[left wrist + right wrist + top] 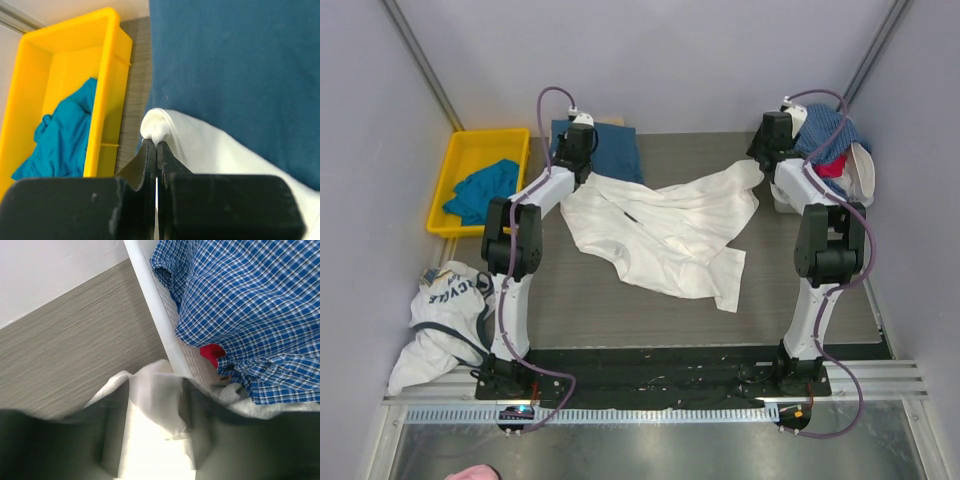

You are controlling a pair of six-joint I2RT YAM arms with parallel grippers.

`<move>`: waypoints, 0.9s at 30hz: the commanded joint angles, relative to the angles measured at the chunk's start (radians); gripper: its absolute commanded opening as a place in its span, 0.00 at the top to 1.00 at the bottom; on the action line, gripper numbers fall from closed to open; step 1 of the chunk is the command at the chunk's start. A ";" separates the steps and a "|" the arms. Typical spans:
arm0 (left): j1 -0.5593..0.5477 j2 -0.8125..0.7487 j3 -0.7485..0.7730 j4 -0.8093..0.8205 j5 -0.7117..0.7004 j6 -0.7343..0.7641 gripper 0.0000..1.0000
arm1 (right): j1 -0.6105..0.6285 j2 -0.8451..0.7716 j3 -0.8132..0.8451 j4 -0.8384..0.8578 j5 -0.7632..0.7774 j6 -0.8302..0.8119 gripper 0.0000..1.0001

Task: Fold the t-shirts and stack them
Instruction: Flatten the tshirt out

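Note:
The white t-shirt (660,225) lies crumpled across the middle of the table, stretched between both arms. Behind its left end lies the flat dark blue t-shirt (617,150). My left gripper (582,152) is at the back left, shut on a bunched corner of the white t-shirt (200,150), and hangs over the dark blue t-shirt (235,65). The left gripper's tips (154,144) pinch the cloth tight. My right gripper (770,155) holds its blurred fingers (112,425) apart. The shirt's other end (155,450) lies loose in that gap.
A yellow bin (460,150) at the back left holds a teal cloth (480,190). A white basket (160,310) at the back right holds a blue plaid cloth (830,135) and something red. Another white garment (445,300) with lettering lies off the table's left side.

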 commanded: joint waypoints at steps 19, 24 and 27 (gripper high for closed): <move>-0.133 -0.692 -0.438 -0.211 0.040 -0.373 0.00 | 0.310 -0.676 -0.496 -0.348 -0.073 0.016 0.00; -0.250 -0.836 -0.638 -0.277 0.049 -0.520 0.00 | 0.397 -0.796 -0.680 -0.355 -0.124 0.096 0.00; -0.337 -0.894 -0.721 -0.286 0.038 -0.574 0.00 | 0.419 -0.814 -0.780 -0.338 -0.123 0.128 0.00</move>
